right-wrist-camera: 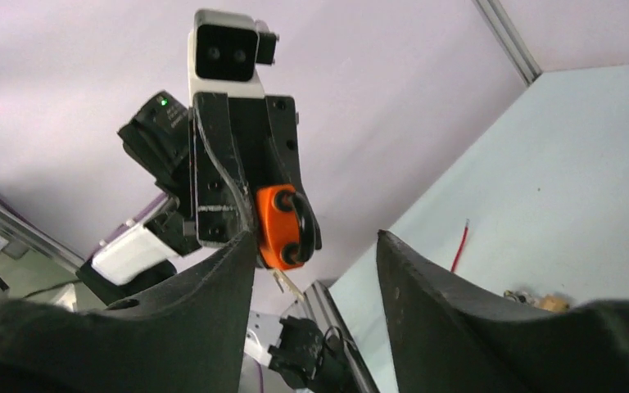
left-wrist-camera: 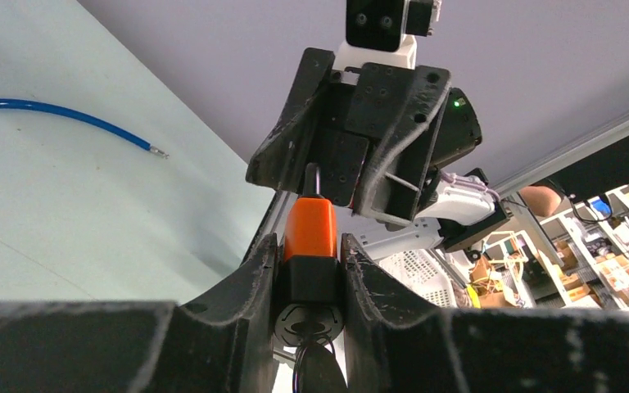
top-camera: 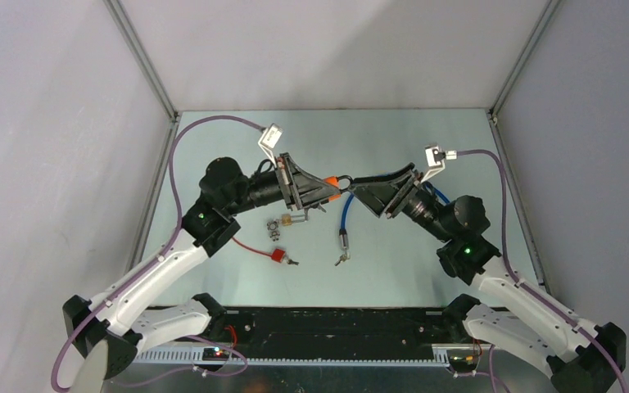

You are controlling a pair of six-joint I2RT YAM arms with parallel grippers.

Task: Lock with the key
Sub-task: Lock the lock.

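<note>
My left gripper (top-camera: pixel 333 190) is shut on an orange padlock (top-camera: pixel 336 185) with a black base and holds it above the table. In the left wrist view the padlock (left-wrist-camera: pixel 310 229) sits between my fingers (left-wrist-camera: pixel 250 278), with its round keyhole face (left-wrist-camera: pixel 309 323) towards the camera. My right gripper (top-camera: pixel 360 191) is open and faces the padlock's black shackle (right-wrist-camera: pixel 301 219), tips close to it. In the right wrist view the padlock (right-wrist-camera: pixel 273 225) is by the left finger (right-wrist-camera: pixel 229 270). A silver key (right-wrist-camera: pixel 288 284) hangs below it.
A small brass lock (top-camera: pixel 282 221) lies on the table under the left gripper. A red wire (top-camera: pixel 254 248) with a connector lies to its left front. A blue cable (top-camera: pixel 346 214) with a metal plug lies near the middle.
</note>
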